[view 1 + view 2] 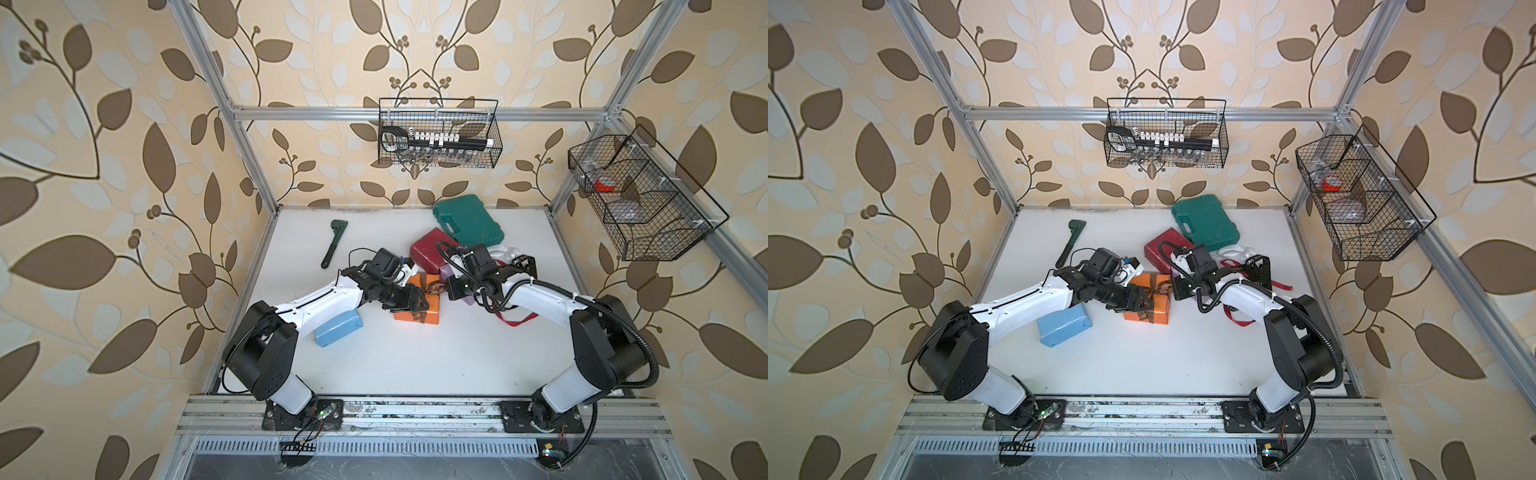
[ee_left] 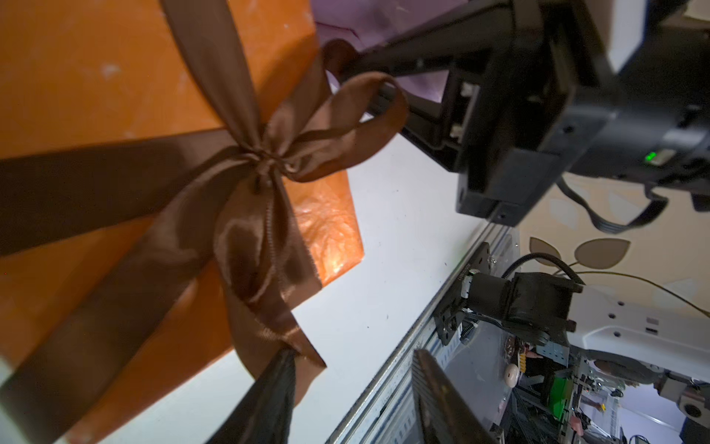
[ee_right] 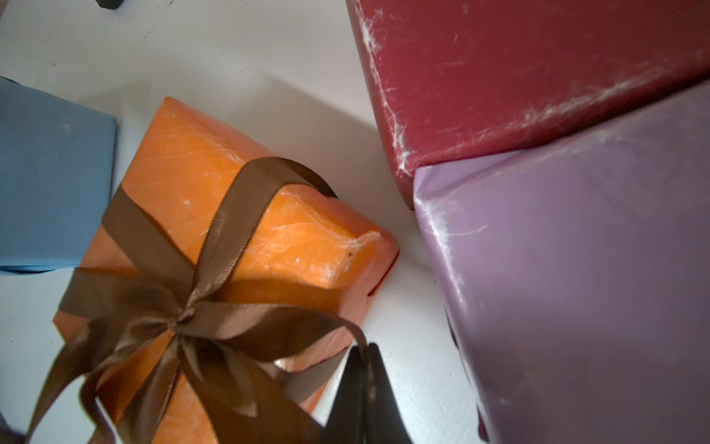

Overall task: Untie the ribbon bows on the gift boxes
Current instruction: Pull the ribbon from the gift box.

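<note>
The only legible writing was white lettering on the black ribbon [image 1: 1252,262] beside the right arm. "OVE" could be made out, and the rest was hidden.

The orange gift box [image 3: 292,246] lay on the table between the two grippers, with the brown ribbon bow [image 2: 265,161] tied on top. The right gripper [image 3: 365,348] had its jaws pressed together, pinching one loop of that bow at the box's edge. The left gripper [image 2: 353,353] stood well open and held nothing – a loose tail of the bow touched one fingertip [image 2: 286,369] at the box's opposite side.
</note>
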Controlling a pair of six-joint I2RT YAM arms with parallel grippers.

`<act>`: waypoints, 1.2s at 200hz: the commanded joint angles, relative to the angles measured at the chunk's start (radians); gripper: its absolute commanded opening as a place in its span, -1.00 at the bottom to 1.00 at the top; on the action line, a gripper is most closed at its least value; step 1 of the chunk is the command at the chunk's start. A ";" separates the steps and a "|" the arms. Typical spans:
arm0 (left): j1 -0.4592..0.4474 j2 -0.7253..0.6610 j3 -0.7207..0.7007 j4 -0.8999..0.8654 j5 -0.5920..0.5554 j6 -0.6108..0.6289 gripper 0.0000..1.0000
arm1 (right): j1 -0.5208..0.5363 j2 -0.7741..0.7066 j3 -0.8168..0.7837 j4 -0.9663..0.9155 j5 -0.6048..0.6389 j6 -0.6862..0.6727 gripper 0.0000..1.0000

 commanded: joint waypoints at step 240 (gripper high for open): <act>0.218 -0.204 -0.490 0.623 -0.078 -0.338 0.49 | -0.001 -0.001 0.018 -0.024 0.003 -0.003 -1.00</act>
